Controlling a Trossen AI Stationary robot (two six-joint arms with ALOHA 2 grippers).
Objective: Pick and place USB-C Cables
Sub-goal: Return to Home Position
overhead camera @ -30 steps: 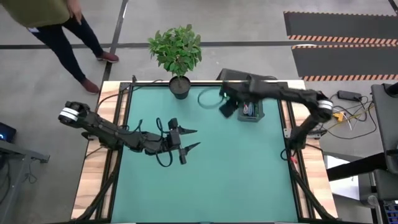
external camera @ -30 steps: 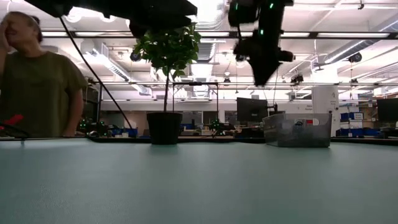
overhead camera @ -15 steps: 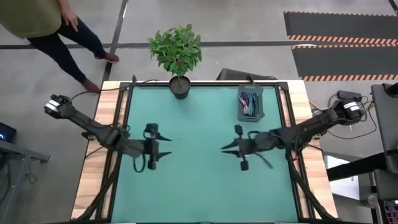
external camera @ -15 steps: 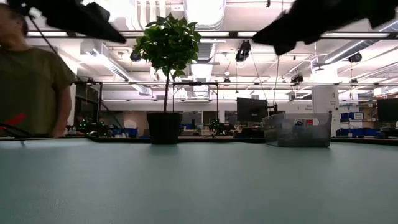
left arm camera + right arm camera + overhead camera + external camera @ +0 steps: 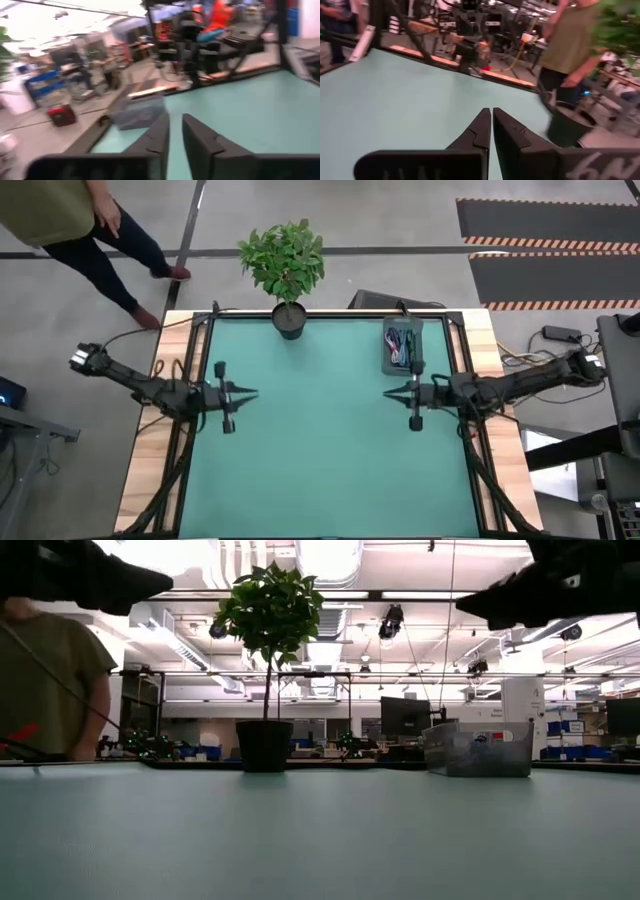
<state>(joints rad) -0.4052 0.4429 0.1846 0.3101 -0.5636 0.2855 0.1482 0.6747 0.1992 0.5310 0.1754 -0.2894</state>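
The USB-C cables (image 5: 402, 345) lie as coloured bundles in the clear bin (image 5: 403, 365) at the table's far right; the low view shows the bin (image 5: 478, 748) standing on the mat. My left gripper (image 5: 250, 393) hangs over the mat's left part, pointing right, with only a slim slit between its fingers (image 5: 175, 127) and nothing in it. My right gripper (image 5: 388, 393) hangs over the right part, just near of the bin, pointing left, fingers together (image 5: 492, 125) and empty. Both are well above the mat (image 5: 165, 580) (image 5: 465, 608).
A potted plant (image 5: 288, 320) stands at the far edge's middle. A person (image 5: 70, 210) stands beyond the table's far left corner and also shows in the right wrist view as a person (image 5: 570, 45). The green mat (image 5: 320, 450) lies bare between the grippers.
My right gripper has left the bin, swung out over the mat's middle, then drawn back toward the right edge, shutting. My left gripper has drawn back toward the left edge, and its wide-spread fingers have shut.
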